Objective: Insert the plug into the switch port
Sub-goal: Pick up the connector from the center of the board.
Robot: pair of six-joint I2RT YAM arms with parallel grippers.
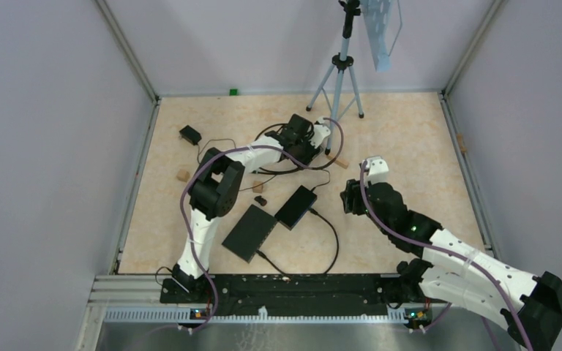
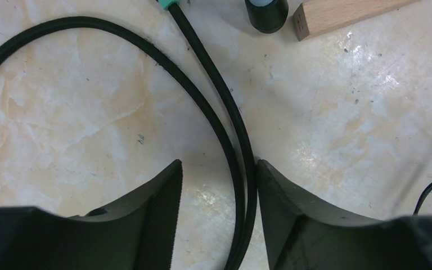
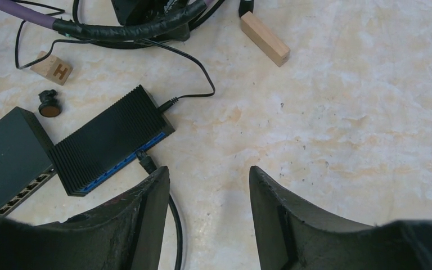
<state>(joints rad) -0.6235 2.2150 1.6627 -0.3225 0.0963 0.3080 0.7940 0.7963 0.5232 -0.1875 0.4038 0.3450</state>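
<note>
The ribbed black switch with a blue port row lies mid-table, with one cable plugged into its front and a thin lead at its end. My left gripper is far out by the tripod and open. Two strands of black cable run between its fingers, close against the right finger. One strand ends in a green collar at the frame's top edge, and the plug itself is cut off. My right gripper is open and empty over bare floor, right of the switch.
A second, flat black switch lies left of the first. A tripod stands at the back, its foot beside a wooden block. A lettered wooden cube, a small black knob and loose cables lie around.
</note>
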